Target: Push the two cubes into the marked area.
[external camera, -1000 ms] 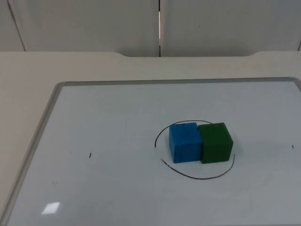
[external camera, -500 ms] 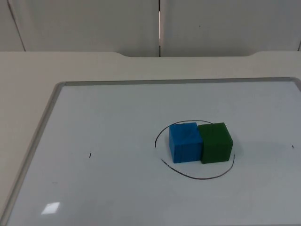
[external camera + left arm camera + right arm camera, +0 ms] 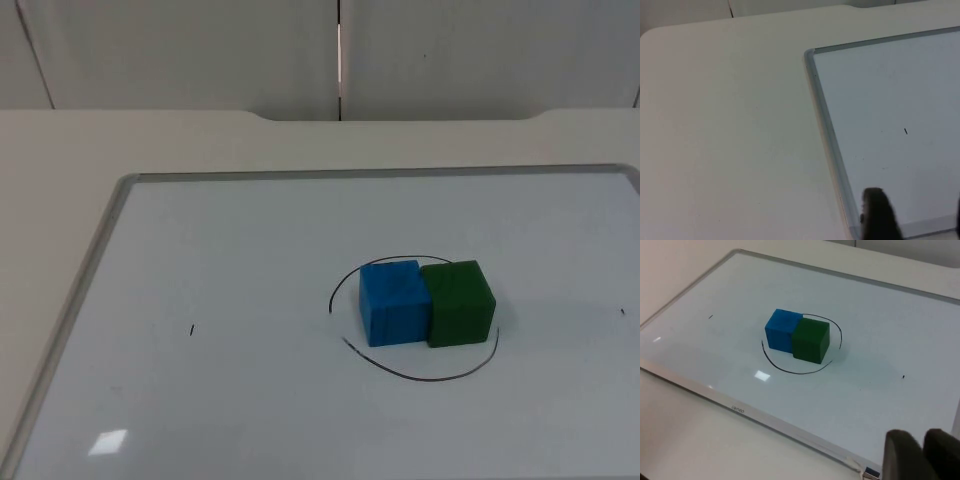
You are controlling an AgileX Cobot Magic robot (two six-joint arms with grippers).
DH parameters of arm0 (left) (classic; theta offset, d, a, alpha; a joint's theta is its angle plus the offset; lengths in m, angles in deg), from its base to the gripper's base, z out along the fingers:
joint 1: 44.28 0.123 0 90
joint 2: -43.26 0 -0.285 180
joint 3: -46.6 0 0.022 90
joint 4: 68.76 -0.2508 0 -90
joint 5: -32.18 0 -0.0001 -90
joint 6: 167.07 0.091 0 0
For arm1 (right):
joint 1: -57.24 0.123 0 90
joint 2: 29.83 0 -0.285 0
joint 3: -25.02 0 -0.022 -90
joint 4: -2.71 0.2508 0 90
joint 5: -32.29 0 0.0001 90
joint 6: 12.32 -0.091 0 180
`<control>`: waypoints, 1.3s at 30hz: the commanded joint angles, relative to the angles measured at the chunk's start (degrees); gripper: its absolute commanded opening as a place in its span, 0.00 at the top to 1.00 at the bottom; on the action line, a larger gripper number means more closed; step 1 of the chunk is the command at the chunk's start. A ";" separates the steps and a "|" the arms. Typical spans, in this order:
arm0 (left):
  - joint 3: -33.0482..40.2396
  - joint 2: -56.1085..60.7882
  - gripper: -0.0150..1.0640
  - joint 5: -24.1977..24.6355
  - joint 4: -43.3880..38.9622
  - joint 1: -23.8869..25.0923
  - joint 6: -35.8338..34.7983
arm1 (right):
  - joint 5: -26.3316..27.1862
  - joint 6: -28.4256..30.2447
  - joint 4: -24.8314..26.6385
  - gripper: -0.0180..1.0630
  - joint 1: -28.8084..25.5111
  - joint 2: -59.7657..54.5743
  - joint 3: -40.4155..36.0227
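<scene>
Left claw (image 3: 917,217): seen from its own wrist camera, held above the table (image 3: 60,180) at a corner stretch of the whiteboard's frame. One black fingertip (image 3: 879,215) stands over the frame; the second sits far off at the picture's edge, so the claw is partly open and holds nothing. A short black tick mark (image 3: 905,131) lies on the board ahead of it.

Whiteboard (image 3: 250,260): white surface with a grey metal frame, lying flat on the pale table, with a grey partition wall (image 3: 200,50) behind.

Marked area (image 3: 412,378): a hand-drawn black oval, its line broken in places, right of the board's middle.

Blue cube (image 3: 395,302): inside the oval, on its left side, upright.

Green cube (image 3: 459,302): just right of the blue cube, the two faces touching, also within the drawn line; its right edge sits near the oval's right arc.

Right claw (image 3: 921,452): seen from its own wrist camera, above the board's frame at a corner, well apart from both cubes. Its two dark fingertips (image 3: 902,455) stand close together with only a narrow slit between them, pinching nothing. A small black dot (image 3: 903,376) marks the board between the claw and the cubes.
</scene>
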 commanded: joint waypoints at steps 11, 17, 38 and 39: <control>0.31 0.23 0.03 -0.59 -0.40 0.19 -0.31 | 0.02 0.36 0.25 0.20 0.23 0.23 -0.05; 0.31 0.23 0.03 -0.59 -0.40 0.19 -0.31 | 0.02 0.36 0.25 0.20 0.23 0.23 -0.05; 0.31 0.23 0.01 -0.59 -0.40 0.19 -0.21 | 0.02 0.47 0.25 0.01 0.23 0.23 -0.05; 0.31 0.23 0.01 -0.59 -0.40 0.19 -0.21 | 0.02 0.47 0.25 0.01 0.23 0.23 -0.05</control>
